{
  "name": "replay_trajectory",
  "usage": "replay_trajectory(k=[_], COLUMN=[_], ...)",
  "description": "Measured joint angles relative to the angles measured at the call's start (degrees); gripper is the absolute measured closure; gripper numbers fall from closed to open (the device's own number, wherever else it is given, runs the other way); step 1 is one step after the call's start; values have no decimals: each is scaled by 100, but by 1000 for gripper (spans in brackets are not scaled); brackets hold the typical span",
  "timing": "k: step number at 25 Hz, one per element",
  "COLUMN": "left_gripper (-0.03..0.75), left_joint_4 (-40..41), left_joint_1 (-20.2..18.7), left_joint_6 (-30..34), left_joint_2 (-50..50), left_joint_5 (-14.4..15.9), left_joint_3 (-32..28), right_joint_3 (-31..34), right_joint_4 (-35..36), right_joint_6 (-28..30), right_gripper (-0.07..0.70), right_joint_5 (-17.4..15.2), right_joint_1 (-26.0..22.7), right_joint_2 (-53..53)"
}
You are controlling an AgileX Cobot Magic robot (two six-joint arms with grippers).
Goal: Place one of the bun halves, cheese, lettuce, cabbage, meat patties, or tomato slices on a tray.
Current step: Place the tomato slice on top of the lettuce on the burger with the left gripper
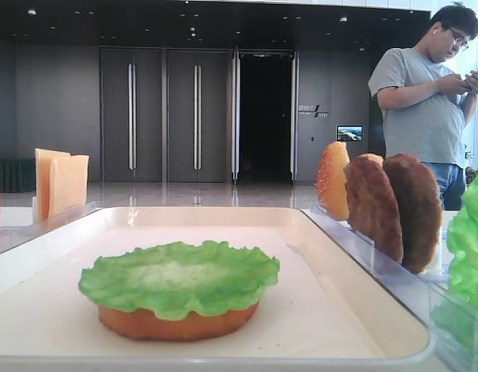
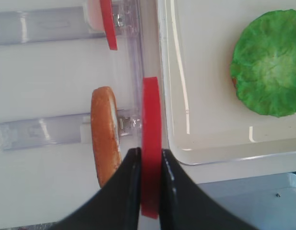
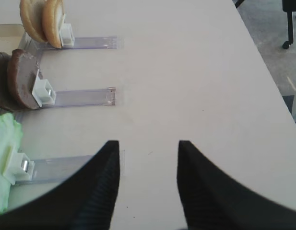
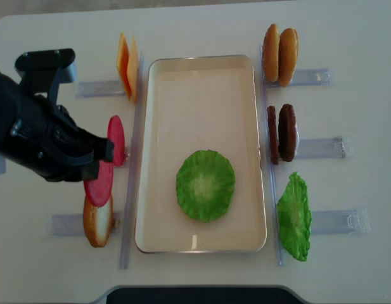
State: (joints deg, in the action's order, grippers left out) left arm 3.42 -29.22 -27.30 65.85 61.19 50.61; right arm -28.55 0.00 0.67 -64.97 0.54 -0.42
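Left wrist view, tomato slice (on edge) pinched in left hand

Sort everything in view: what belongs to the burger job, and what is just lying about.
Job: tray; lettuce on a bun half; tomato slice in the shut left gripper; patties; cheese.

Lying about: bystander; clear racks.
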Motion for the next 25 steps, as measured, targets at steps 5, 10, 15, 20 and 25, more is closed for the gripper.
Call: replay_trajectory(k=[5, 10, 15, 20, 25], left_gripper=[654, 654, 654, 654, 654], left_joint_4=[-75, -453, -1726, -3787, -5563], left_joint_1=[0, 0, -15, -29, -29], left_joint_6=[-7, 56, 928, 2600, 4269], left_joint_2=[-136, -136, 32, 489, 1027], left_joint_5=[-385, -1076, -2014, -2607, -2734], left_joint_3=[-199, -376, -675, -711, -711], right_joint_3=[0, 0, 0, 0, 0], right_joint_4=[0, 0, 0, 0, 0], right_joint_6=[0, 0, 0, 0, 0], right_gripper=[325, 325, 325, 325, 325], right_joint_5=[0, 0, 0, 0, 0], right_joint_1=[0, 0, 0, 0, 0], right_joint_2=[0, 0, 0, 0, 0])
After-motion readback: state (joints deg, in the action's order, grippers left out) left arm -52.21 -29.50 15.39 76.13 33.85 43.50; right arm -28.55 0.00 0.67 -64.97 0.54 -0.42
